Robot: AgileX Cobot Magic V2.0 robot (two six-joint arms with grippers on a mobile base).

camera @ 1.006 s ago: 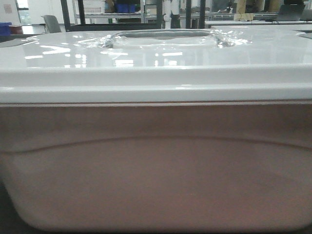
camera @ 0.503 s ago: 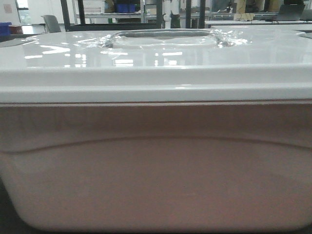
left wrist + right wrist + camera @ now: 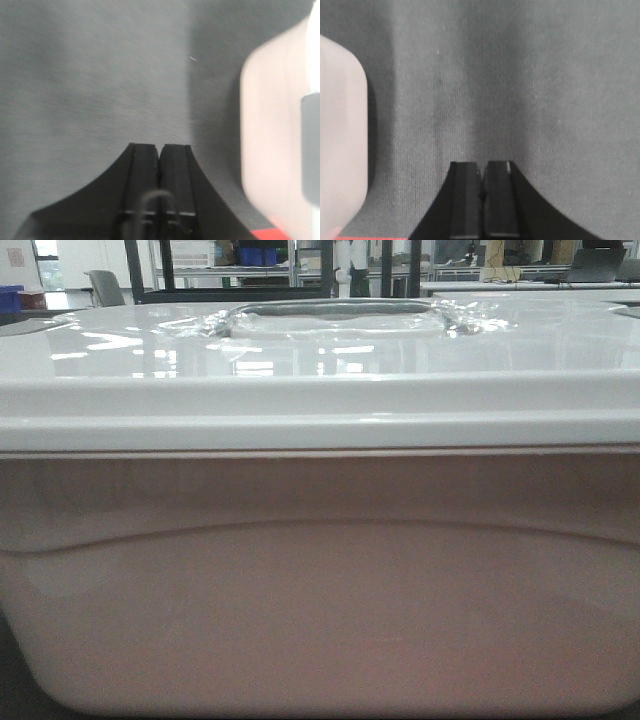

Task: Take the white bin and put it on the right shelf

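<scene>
The left hand (image 3: pixel 159 157) is hanging clenched and empty over the grey surface (image 3: pixel 90 90), with the white bin (image 3: pixel 272 130) standing beside it, near but not touching. The right hand (image 3: pixel 481 175) is mirroring that pose on the bin's other side, fingers pressed together and holding nothing. Both are pointing forward along the bin's ends. Over the last second the front view is barely changing: the bin is staying put, its glossy lid (image 3: pixel 320 350) level, and only the background is creeping slightly. Judging by this, the grab is not yet beginning. The right shelf is not recognisably showing.
</scene>
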